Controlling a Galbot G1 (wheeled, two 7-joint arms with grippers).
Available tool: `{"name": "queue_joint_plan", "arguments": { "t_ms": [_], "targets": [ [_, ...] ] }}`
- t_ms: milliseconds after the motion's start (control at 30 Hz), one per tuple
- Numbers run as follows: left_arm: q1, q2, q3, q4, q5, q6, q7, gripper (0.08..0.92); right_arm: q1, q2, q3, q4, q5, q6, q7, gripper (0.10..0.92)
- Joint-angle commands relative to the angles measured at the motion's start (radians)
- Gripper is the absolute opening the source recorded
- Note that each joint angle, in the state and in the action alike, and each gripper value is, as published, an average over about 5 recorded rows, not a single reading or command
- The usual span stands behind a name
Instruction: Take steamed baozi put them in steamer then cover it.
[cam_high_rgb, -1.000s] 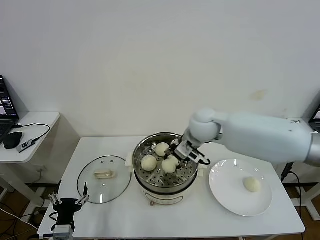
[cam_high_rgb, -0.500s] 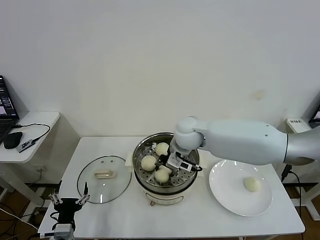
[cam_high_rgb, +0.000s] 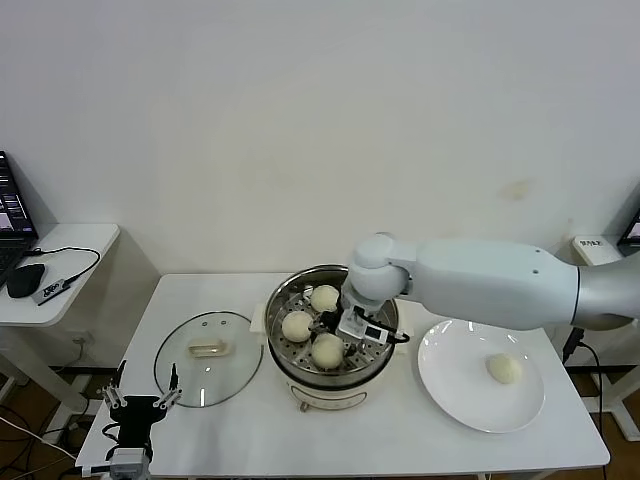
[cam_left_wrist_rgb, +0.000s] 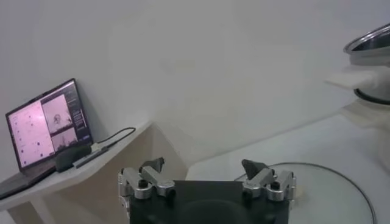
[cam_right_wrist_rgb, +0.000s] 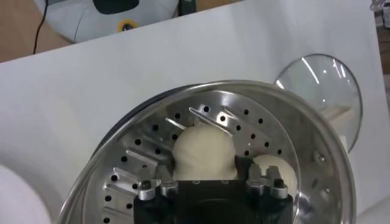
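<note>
**Third bun released on the steamer tray**

The right gripper (cam_high_rgb: 333, 334) sits inside the steamer (cam_high_rgb: 331, 385), its fingers spread to either side of a baozi (cam_right_wrist_rgb: 203, 153) that rests on the perforated tray; two more buns (cam_high_rgb: 324, 297) lie beside it; a fourth bun (cam_high_rgb: 504, 368) sits on the white plate (cam_high_rgb: 452, 395); the cover (cam_high_rgb: 207, 357) lies flat on the table (cam_high_rgb: 400, 445), left of the pot; the left gripper (cam_left_wrist_rgb: 206, 181) hangs parked off the table's front left corner, fingers apart and empty.

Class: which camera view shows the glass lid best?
The head view: the whole lid lies flat on the table left of the steamer. The left wrist view catches only its far part; the right wrist view shows part of it behind the steamer.
</note>
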Motion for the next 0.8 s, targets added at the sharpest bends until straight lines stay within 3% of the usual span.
{"name": "queue_joint_plan", "arguments": {
  "t_ms": [33,167,600,800],
  "targets": [
    [0.0,0.002,-0.001,-0.002,0.0,0.001,0.0,0.823,0.02,-0.056,0.046,0.007,0.002,0.002,-0.002,0.785],
    [-0.001,0.005,-0.001,-0.001,0.0,0.001,0.001,0.823,0.037,-0.124,0.1,0.01,0.03,-0.021,-0.008,0.82],
    [-0.004,0.025,0.012,-0.011,0.008,0.006,0.005,0.823,-0.008,-0.467,0.273,0.067,0.118,-0.323,-0.089,0.823],
    [-0.008,0.03,0.028,-0.008,0.009,0.004,0.005,0.823,-0.089,-0.619,0.329,0.095,0.138,-0.367,-0.101,0.823]
  ]
}}
